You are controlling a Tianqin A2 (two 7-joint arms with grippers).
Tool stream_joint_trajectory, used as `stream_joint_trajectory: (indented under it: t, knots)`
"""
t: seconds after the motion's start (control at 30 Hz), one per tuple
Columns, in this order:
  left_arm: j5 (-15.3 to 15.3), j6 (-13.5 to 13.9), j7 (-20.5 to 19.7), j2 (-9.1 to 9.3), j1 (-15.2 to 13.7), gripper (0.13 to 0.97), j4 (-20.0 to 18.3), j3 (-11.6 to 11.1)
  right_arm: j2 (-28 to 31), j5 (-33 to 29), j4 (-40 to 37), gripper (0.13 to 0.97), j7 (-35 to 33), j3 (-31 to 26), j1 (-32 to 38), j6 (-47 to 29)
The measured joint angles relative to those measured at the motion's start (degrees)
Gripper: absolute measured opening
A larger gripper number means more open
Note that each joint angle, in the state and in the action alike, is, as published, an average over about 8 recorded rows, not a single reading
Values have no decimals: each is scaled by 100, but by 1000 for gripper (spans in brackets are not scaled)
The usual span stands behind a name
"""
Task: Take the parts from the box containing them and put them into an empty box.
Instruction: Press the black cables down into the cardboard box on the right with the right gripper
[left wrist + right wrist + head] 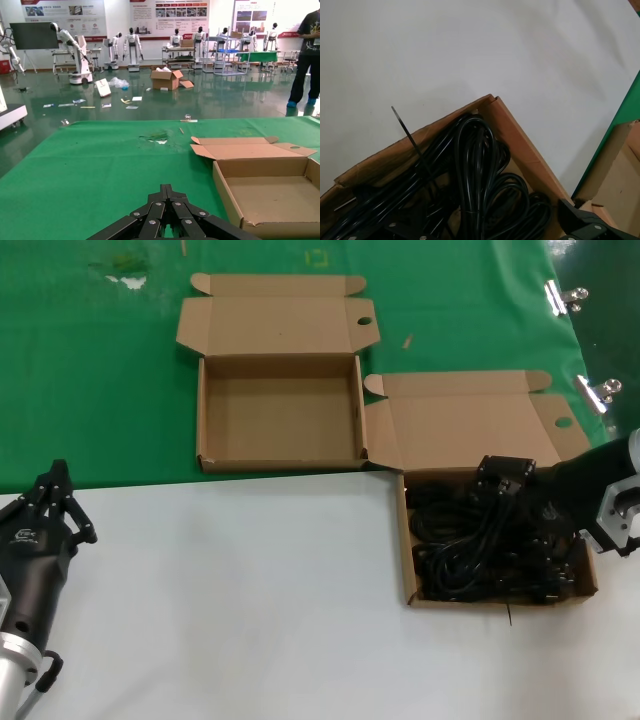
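I'm holding the right gripper (505, 480) over the brown cardboard box of coiled black power cables (480, 540); fingers spread wide. Cables look floppy, snag-prone; I'm aiming mid-bundle. Left gripper (55, 502) is idling, closed.

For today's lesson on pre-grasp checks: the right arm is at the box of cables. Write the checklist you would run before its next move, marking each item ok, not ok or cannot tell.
1. Right end effector over the box of power cables: ok.
2. Cable held: not ok yet; the fingers are still wide open among the black cables.
3. Empty box open, floor bare: ok.
4. Its flap lid folded back, out of the way: ok.
5. Left end effector parked on the white surface, away from both boxes: ok.
6. Loose cable tie sticking out over the box wall, may snag: not ok.
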Motion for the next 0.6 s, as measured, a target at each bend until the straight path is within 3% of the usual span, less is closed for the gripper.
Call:
stream_joint_trajectory:
  t: [0.3, 0.6]
  knots:
    - [0, 0, 0, 0, 0, 140, 0, 0, -192, -54, -560, 840, -288, 46, 147, 120]
    - [0, 0, 0, 0, 0, 140, 0, 0, -362, -145, -982, 679, -464, 58, 319, 208]
